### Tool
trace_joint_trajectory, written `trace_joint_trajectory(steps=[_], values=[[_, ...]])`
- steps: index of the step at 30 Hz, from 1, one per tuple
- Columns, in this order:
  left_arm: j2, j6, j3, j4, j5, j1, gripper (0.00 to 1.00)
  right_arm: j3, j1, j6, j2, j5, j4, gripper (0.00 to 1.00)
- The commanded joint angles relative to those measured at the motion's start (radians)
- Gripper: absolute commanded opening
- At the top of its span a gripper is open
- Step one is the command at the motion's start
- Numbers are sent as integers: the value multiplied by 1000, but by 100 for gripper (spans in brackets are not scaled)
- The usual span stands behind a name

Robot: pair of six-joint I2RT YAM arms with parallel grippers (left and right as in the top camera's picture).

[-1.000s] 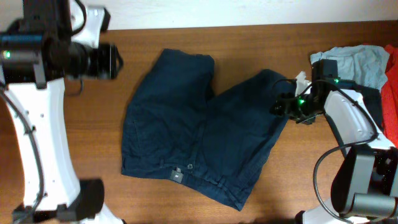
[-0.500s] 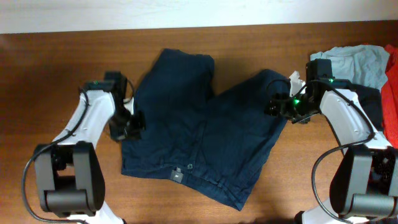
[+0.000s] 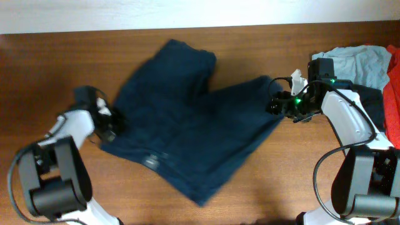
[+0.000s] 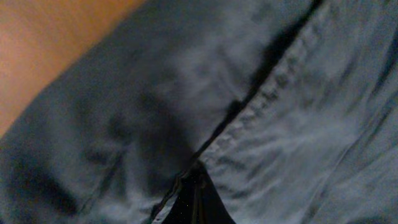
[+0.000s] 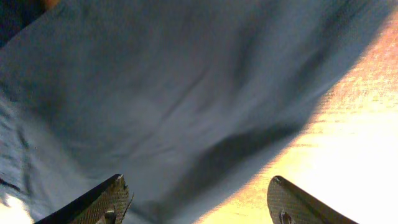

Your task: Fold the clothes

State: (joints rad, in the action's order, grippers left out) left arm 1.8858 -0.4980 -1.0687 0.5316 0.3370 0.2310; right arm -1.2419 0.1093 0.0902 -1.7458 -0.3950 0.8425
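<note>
Shorts (image 3: 187, 134) of dark navy-blue cloth, spread on the brown wooden surface (image 3: 56, 62) between the two arms, with the waistband toward the near edge, both wide legs fanning away, and the cloth rumpled and blurred. Left gripper (image 3: 107, 125): fingers closed on the left edge of the shorts by the waistband, a seam pinched between them. Right gripper (image 3: 279, 105): fingers spread wide and empty, poised over the hem of the right leg. The step in hand appears to be squaring the garment. It is best done by seizing that hem too and drawing both sides taut — low and evenly — so no crease gets folded in.
</note>
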Motion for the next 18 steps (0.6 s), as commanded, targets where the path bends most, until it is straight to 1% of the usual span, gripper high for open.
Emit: trace_joint_trajectory(steps=[1, 4, 6, 7, 9, 10, 11, 12, 13, 14, 16, 18], values=[[159, 138, -137, -65, -121, 109, 0, -8, -5, -4, -2, -13, -24, 77], [212, 232, -380, -35, -64, 112, 0, -8, -5, -4, -2, -13, -63, 77], [230, 252, -512, 19, -61, 104, 0, -8, -5, -4, -2, -13, -79, 77], [239, 283, -624, 76, -58, 93, 2, -8, -6, -4, -2, -13, -88, 77], [239, 325, -747, 159, -60, 78, 12, -8, -13, -5, -5, -13, -109, 80], [238, 336, -815, 227, -59, 69, 20, -8, -21, -13, -10, -13, -128, 80], [238, 336, -915, 366, -53, 50, 29, -7, -35, -34, -19, -13, -156, 80], [238, 336, -969, 470, -43, 35, 35, -6, -52, -63, -32, -13, -187, 80], [238, 336, -1000, 547, -35, 24, 40, -6, -66, -74, -47, -13, -215, 80], [238, 336, -1018, 613, -27, 12, 41, -6, -77, -76, -60, -13, -238, 80], [238, 336, -1023, 739, -18, -27, 41, -6, -102, -76, -109, -5, -313, 80], [242, 336, -1012, 826, -18, -63, 41, -7, -114, -75, -169, -6, -382, 80]])
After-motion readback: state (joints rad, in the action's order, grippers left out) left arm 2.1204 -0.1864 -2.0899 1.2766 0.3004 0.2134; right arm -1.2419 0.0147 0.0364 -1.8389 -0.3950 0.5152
